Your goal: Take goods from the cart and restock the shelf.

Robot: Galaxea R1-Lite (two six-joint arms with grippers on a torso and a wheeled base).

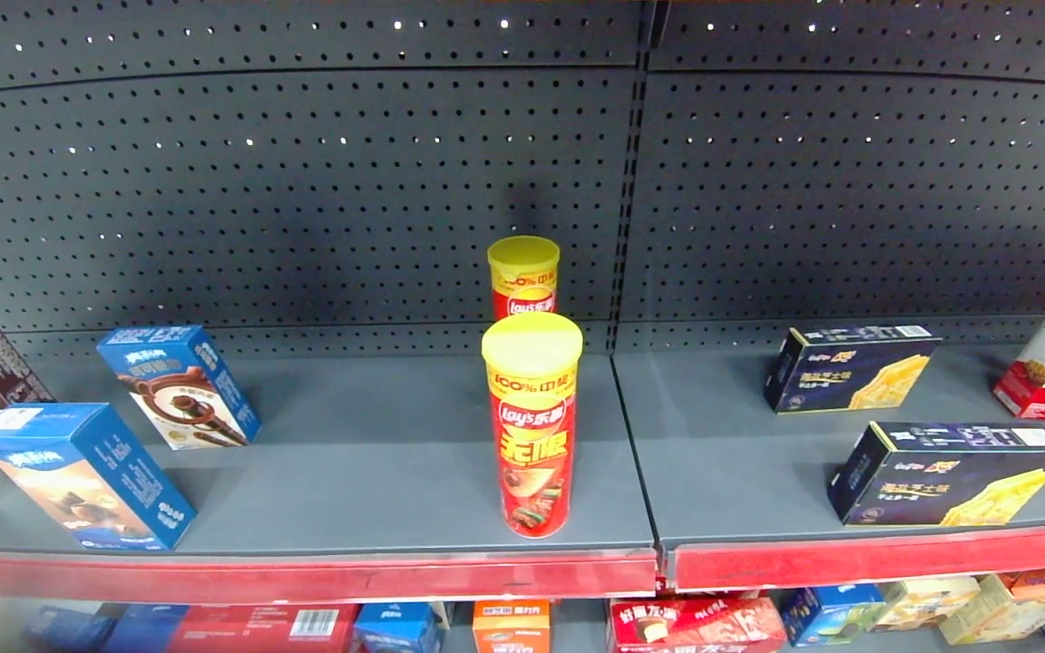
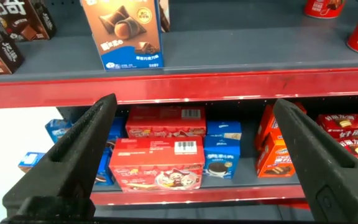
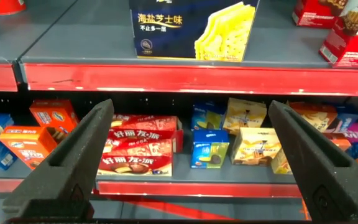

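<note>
left claw point(image 2: 194, 101) agape, empty | right claw point(image 3: 191, 104) agape, empty | yellow-lidded chip can point(image 1: 530, 435) upright near shelf point(image 1: 350, 472) front lip

Lettering covers the front chip can point(image 1: 532, 426) and dark box point(image 1: 949, 472) — barcode sticker on red box point(image 2: 157, 165).

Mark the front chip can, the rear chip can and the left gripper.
Front chip can point(image 1: 530, 435): head view, middle of its red body.
Rear chip can point(image 1: 523, 277): head view, its yellow top part.
Left gripper point(image 2: 196, 104): left wrist view, midway between its open fingertips.
</note>
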